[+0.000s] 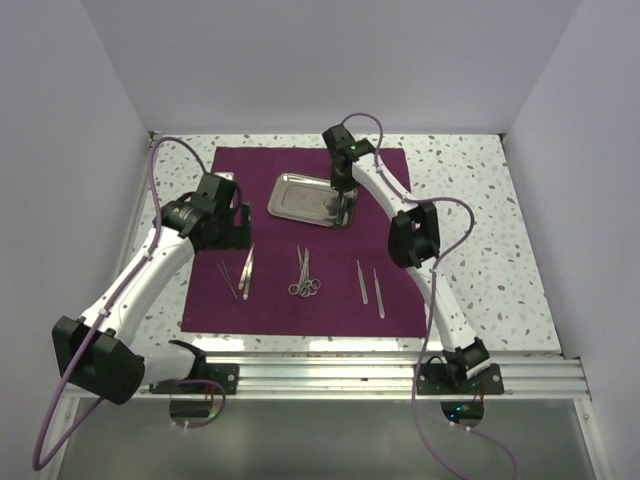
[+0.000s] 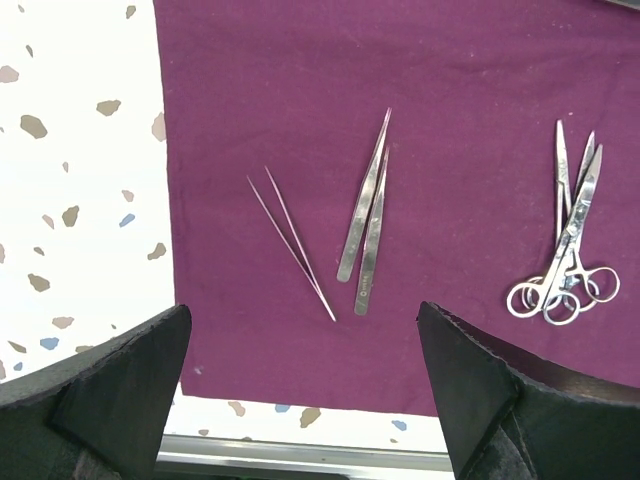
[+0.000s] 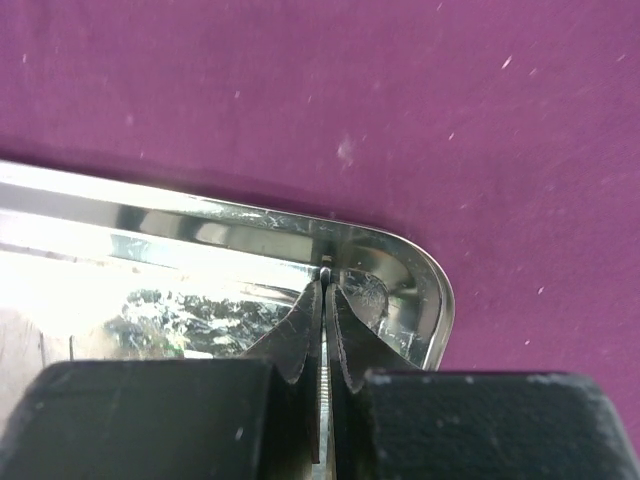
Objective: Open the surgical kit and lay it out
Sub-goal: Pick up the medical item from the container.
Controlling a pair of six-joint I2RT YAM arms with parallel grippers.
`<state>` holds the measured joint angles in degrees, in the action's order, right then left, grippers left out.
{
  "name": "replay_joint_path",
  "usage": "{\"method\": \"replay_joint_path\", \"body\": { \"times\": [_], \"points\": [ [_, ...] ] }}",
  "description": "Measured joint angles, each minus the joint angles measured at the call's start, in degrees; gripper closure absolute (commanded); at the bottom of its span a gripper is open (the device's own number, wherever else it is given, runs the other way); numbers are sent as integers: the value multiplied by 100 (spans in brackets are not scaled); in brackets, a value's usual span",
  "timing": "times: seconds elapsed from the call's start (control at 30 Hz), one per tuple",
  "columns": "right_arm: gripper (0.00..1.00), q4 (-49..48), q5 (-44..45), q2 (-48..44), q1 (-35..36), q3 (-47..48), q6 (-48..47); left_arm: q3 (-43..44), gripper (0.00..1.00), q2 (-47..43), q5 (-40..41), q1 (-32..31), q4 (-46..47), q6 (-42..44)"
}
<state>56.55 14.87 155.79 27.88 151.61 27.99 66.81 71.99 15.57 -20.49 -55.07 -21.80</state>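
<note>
The plum cloth [image 1: 250,165] lies spread flat, with the steel tray [image 1: 300,197] on its far half. My right gripper [image 1: 343,188] is down inside the tray's right end. In the right wrist view it [image 3: 325,285] is shut on a thin silver strip seen edge-on, whose tip touches the tray [image 3: 200,225] floor near the rounded corner. Two pairs of tweezers [image 2: 365,215] and a finer pair [image 2: 292,243] lie on the cloth [image 2: 460,90] below my open left gripper [image 2: 302,310], with ring-handled scissors [image 2: 565,250] to the right.
Two more tweezers [image 1: 370,285] lie on the cloth's near right part. Speckled tabletop [image 1: 480,230] surrounds the cloth. A metal rail [image 1: 380,370] runs along the near edge, and white walls close in the sides and back.
</note>
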Motion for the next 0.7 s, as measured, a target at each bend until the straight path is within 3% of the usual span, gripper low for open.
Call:
{"method": "replay_joint_path", "body": {
  "times": [0.3, 0.53, 0.7],
  "points": [
    [100, 258, -855, -385, -249, -289, 203, 2, 0, 0, -166, 11, 101, -37],
    [100, 341, -1248, -1364, -476, -494, 289, 2, 1, -9, -234, 11, 151, -177],
    [100, 210, -1298, -2476, -551, -1600, 221, 22, 0, -22, -245, 11, 203, -260]
  ]
}}
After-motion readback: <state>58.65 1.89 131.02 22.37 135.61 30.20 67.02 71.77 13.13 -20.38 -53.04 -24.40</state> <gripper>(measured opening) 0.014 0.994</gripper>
